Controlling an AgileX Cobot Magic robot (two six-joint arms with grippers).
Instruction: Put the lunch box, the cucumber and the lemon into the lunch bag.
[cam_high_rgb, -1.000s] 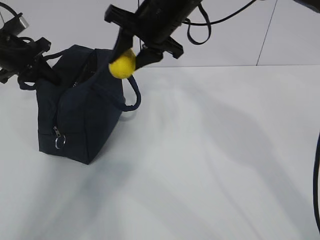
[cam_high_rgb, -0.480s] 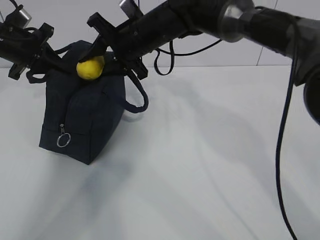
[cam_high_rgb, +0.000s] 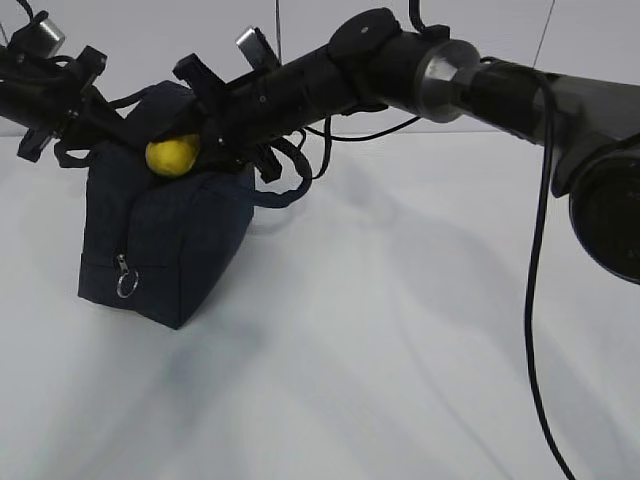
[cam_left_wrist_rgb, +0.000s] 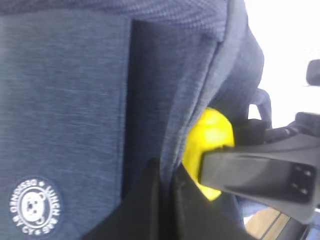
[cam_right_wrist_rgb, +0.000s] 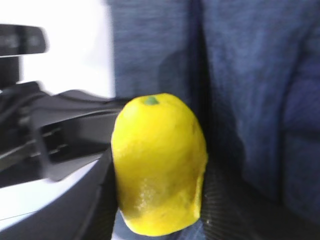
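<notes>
The navy lunch bag (cam_high_rgb: 165, 240) stands at the left of the table with its silver ring pull (cam_high_rgb: 126, 286) hanging on the near end. My right gripper (cam_high_rgb: 185, 150) reaches across from the right and is shut on the yellow lemon (cam_high_rgb: 172, 155), holding it at the bag's top opening. The lemon fills the right wrist view (cam_right_wrist_rgb: 159, 165) between the fingers, with bag fabric (cam_right_wrist_rgb: 250, 100) behind. My left gripper (cam_high_rgb: 85, 120) is shut on the bag's top edge (cam_left_wrist_rgb: 167, 165), pinching the fabric. The lemon also shows in the left wrist view (cam_left_wrist_rgb: 207, 135). The lunch box and cucumber are out of view.
The bag's loop handle (cam_high_rgb: 285, 190) hangs off its right side under my right arm (cam_high_rgb: 420, 70). The white table (cam_high_rgb: 420, 330) stretches to the right and front of the bag. A pale wall stands behind.
My right gripper has carried the lemon leftward and down from beside the bag's right edge to its top opening. The left gripper has kept its hold on the bag.
</notes>
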